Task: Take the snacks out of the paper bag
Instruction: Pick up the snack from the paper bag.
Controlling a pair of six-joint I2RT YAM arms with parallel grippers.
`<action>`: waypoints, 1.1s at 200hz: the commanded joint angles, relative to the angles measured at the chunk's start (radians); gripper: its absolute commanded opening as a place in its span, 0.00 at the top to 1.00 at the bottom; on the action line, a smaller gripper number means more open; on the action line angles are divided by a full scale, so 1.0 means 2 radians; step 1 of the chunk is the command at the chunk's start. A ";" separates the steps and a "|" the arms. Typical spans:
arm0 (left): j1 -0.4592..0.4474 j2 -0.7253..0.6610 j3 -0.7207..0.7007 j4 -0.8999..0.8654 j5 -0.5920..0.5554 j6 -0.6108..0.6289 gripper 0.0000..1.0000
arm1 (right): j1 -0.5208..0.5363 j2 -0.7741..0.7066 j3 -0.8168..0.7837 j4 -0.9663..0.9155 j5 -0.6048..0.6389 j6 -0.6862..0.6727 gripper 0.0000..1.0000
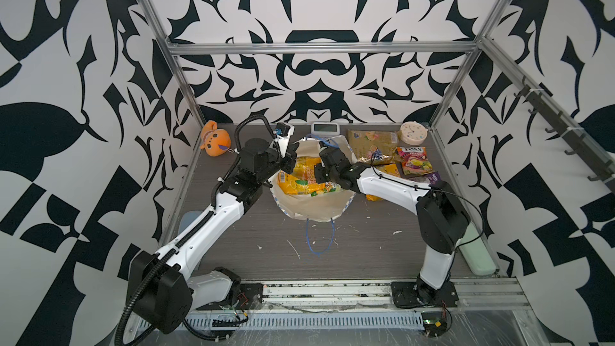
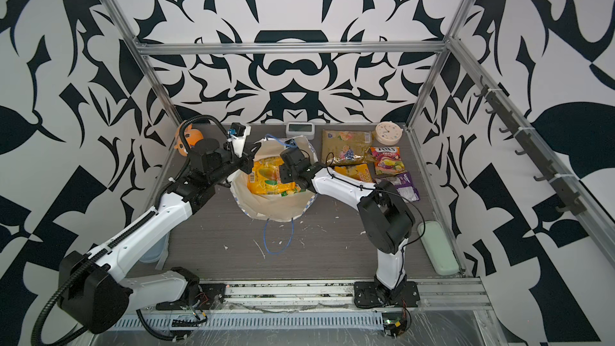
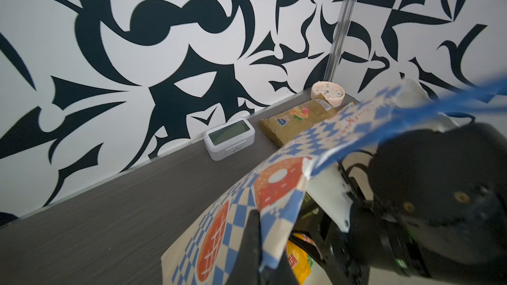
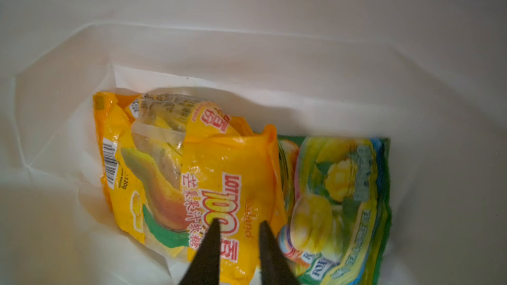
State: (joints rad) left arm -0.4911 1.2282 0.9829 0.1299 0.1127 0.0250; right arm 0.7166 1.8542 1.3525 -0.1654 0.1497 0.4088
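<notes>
1. The paper bag (image 1: 312, 208) sits mid-table with its mouth open. An orange-yellow packet (image 4: 192, 176) and a green packet (image 4: 337, 196) lie inside.
2. The left gripper (image 1: 289, 163) is clamped on the bag's rim.
3. The right gripper (image 4: 238, 242), inside the bag, has its jaws slightly parted over the orange-yellow packet and grips nothing.

Glossy plastic snacks (image 4: 219, 174) — matt paper bag (image 4: 247, 50)

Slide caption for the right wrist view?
Inside the paper bag, the right gripper, jaws apart, hovers over the orange-yellow packet beside the green packet.
</notes>
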 commanded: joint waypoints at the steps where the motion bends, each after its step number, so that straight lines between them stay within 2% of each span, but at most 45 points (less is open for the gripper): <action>1: -0.007 -0.024 0.005 0.061 0.038 0.002 1.00 | -0.006 -0.008 0.021 0.001 -0.005 0.016 0.51; 11: -0.010 -0.024 0.006 0.061 0.039 0.004 1.00 | -0.007 -0.004 0.025 0.001 -0.007 0.018 0.41; 18: -0.011 -0.023 0.004 0.065 0.040 0.004 1.00 | -0.009 0.001 0.029 0.000 -0.012 0.019 0.37; 59: -0.016 -0.013 0.005 0.077 0.042 0.004 1.00 | -0.024 0.038 0.047 0.013 -0.077 0.031 0.32; 85: -0.019 -0.007 0.010 0.078 0.045 0.006 1.00 | -0.028 0.044 0.043 0.029 -0.071 0.040 0.30; 140: -0.022 -0.007 0.013 0.082 0.051 0.014 1.00 | -0.025 0.012 0.020 0.034 0.001 0.048 0.16; 158: -0.023 -0.008 0.011 0.082 0.051 0.015 1.00 | -0.025 -0.004 -0.002 0.049 0.017 0.040 0.04; 162: -0.023 -0.008 0.011 0.083 0.051 0.015 1.00 | -0.025 -0.006 -0.003 0.047 0.038 0.038 0.00; 220: -0.028 -0.009 0.006 0.092 0.053 0.013 1.00 | 0.000 -0.026 -0.027 0.072 0.135 0.018 0.00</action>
State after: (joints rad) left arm -0.5362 1.2354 0.9813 0.1894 0.1768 0.0456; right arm 0.6956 1.8515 1.2942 -0.1139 0.2653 0.4824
